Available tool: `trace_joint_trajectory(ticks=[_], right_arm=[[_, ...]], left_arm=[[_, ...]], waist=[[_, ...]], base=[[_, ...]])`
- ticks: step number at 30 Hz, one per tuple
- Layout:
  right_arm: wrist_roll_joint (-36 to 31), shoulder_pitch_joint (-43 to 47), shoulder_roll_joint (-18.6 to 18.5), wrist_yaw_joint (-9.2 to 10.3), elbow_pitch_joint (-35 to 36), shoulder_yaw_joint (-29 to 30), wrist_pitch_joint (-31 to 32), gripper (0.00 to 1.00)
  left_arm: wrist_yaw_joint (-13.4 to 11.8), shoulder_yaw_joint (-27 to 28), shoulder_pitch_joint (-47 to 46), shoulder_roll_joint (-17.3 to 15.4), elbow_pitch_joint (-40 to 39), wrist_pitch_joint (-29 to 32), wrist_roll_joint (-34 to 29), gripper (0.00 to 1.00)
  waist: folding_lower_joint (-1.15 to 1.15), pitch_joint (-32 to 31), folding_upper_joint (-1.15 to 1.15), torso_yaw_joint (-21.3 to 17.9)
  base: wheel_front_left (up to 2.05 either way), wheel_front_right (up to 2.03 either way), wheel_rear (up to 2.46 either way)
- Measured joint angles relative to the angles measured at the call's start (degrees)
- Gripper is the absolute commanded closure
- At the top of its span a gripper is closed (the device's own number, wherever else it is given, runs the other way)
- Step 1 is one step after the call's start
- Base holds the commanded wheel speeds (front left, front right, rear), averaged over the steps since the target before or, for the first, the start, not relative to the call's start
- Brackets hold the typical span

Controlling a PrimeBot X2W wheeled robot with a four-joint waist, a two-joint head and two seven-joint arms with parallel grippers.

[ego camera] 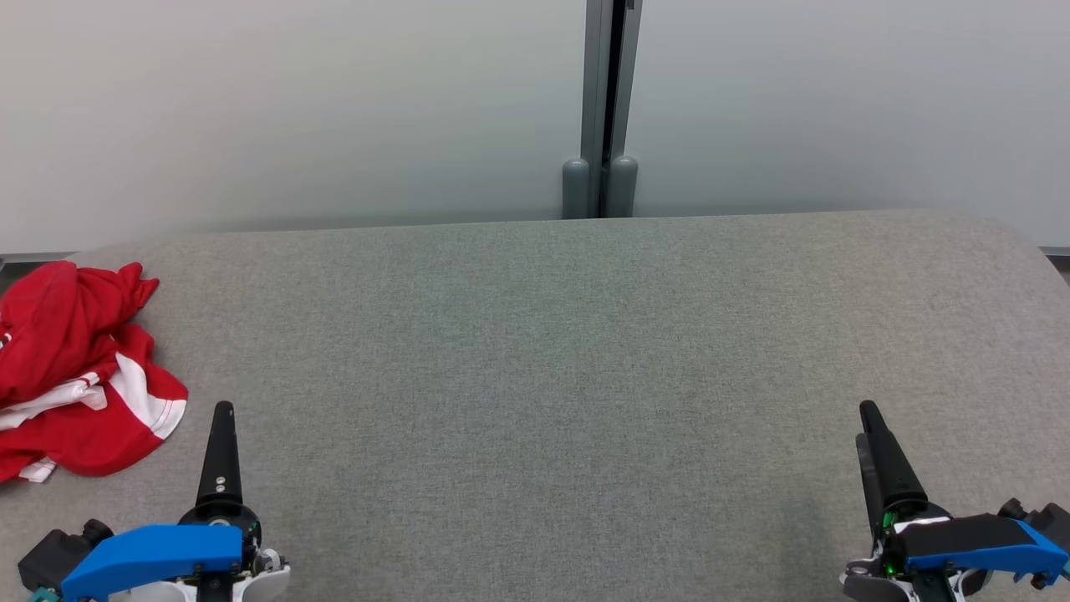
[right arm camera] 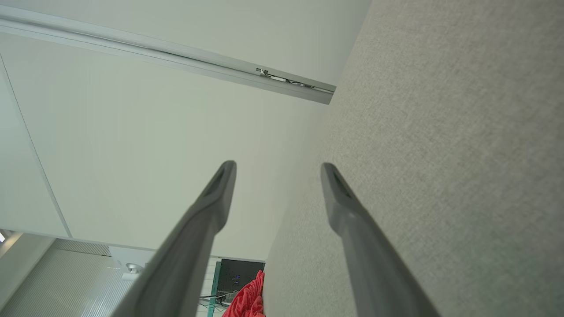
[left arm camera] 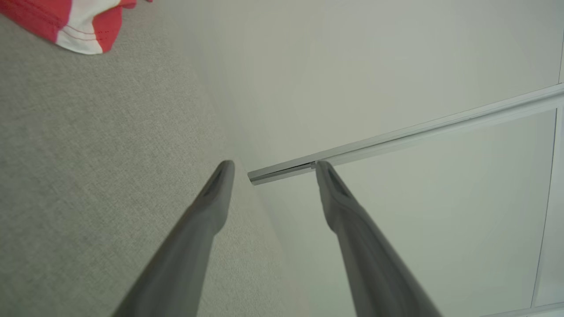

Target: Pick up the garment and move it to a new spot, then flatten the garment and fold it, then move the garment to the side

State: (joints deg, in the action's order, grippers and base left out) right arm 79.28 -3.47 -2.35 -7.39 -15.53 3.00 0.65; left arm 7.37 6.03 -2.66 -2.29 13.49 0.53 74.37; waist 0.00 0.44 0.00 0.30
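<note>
Garment (ego camera: 79, 368): red with white bands, crumpled in a heap; lies on the worktop (ego camera: 535, 376) at its left end, partly cut off by the head view's left edge.
Left fingers (left arm camera: 211, 207): spread wide, holding nothing; near the garment, on its right, clear of the fabric.
Right fingers (right arm camera: 348, 211): spread wide, holding nothing; at the worktop's right part, well apart from the garment.
Worktop: grey woven cover, rounded far corners.
Wall (ego camera: 292, 109): pale panels behind the worktop, joined by a grey upright (ego camera: 603, 109).
</note>
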Motion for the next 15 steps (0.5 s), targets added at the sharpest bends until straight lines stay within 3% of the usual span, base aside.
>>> trace_joint_trajectory(ticks=[15], right_arm=[[-11.9,-0.1,0.0,0.0,1.1,-2.3,-3.3,0.0]], left_arm=[[-0.4,-2.3,0.0,-0.1,-1.6,-3.3,-17.9,0.0]], waist=[[0.0,-0.1,0.0,0.3]], base=[[0.0,0.0,0.0]])
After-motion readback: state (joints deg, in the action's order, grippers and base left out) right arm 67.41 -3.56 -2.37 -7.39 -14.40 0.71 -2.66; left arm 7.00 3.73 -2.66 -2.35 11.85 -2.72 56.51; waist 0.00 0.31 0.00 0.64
